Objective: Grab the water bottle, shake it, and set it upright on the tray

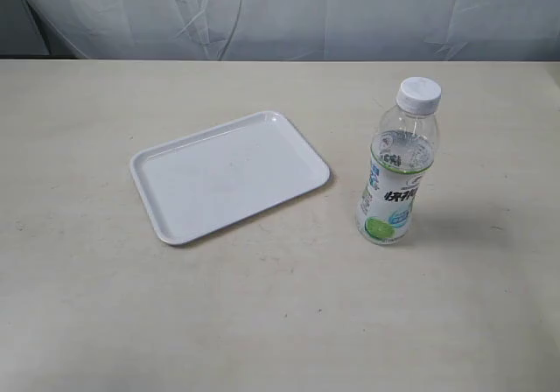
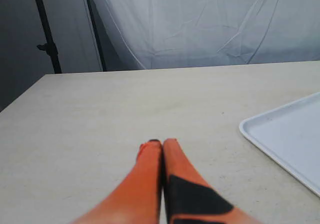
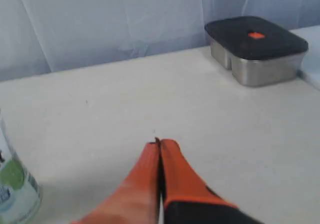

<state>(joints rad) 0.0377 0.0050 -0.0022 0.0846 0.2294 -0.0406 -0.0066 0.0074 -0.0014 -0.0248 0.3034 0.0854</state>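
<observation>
The water bottle (image 1: 398, 164) stands upright on the table, right of centre in the exterior view, clear with a white cap and a white, green and blue label. Its lower part (image 3: 12, 191) shows at the edge of the right wrist view. The white tray (image 1: 229, 175) lies flat to the bottle's left, with nothing on it; one corner (image 2: 287, 134) shows in the left wrist view. My left gripper (image 2: 161, 142) is shut with nothing in it, its orange fingers pressed together over bare table. My right gripper (image 3: 159, 143) is likewise shut with nothing held, beside the bottle but apart from it. Neither gripper appears in the exterior view.
A metal container with a dark lid (image 3: 257, 49) sits on the table beyond my right gripper. A white cloth backdrop (image 1: 289, 11) hangs behind the table. A black stand pole (image 2: 46, 34) rises past the table's far corner in the left wrist view.
</observation>
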